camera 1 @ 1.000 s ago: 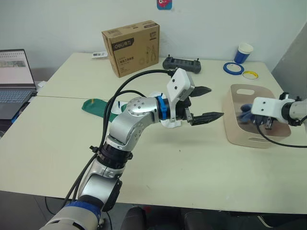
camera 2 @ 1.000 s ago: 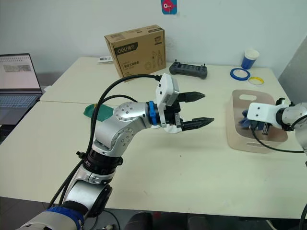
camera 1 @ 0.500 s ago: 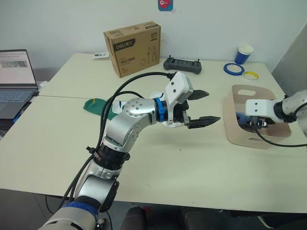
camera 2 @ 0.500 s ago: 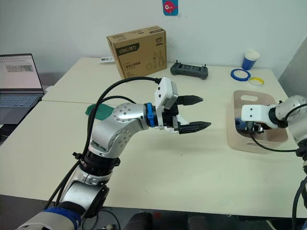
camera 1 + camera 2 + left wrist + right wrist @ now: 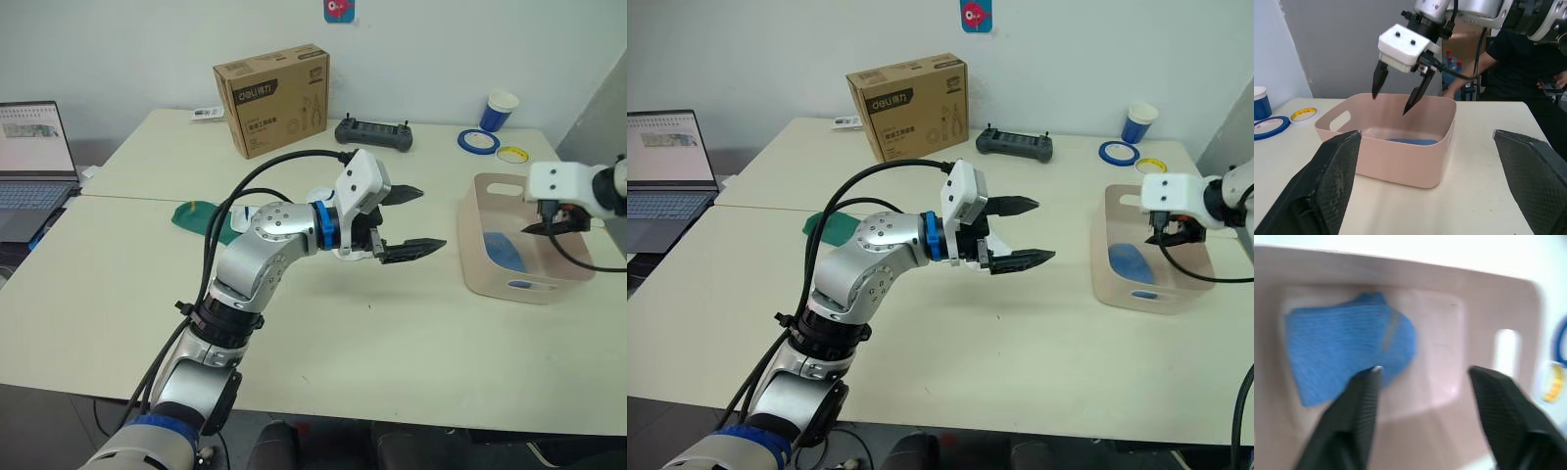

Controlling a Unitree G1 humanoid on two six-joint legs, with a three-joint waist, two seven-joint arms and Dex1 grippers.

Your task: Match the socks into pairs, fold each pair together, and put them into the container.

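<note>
A folded light blue pair of socks (image 5: pixel 506 250) lies flat on the floor of the pinkish-beige container (image 5: pixel 498 284) at the right of the table. My right gripper (image 5: pixel 1397 97) hangs open just above the container's far rim, nothing between its fingers. In the right wrist view the blue socks (image 5: pixel 1347 347) lie below its spread fingers (image 5: pixel 1359 416). My left gripper (image 5: pixel 432 217) is held open and empty above the table's middle, pointing at the container. A dark green sock (image 5: pixel 199 216) lies on the table behind my left arm. A bit of white cloth (image 5: pixel 315 194) peeks out behind that arm.
A brown cardboard box (image 5: pixel 272 98), a black controller (image 5: pixel 372 132), a blue cup (image 5: pixel 500 108) and tape rolls (image 5: pixel 477 140) stand along the table's far side. A laptop (image 5: pixel 34 166) sits at the far left. A person in dark clothes (image 5: pixel 1520 63) sits beyond the table's right end.
My right gripper has lifted out of the container and let go of the blue socks, which now lie inside. The container has not moved. My left arm has barely moved.
</note>
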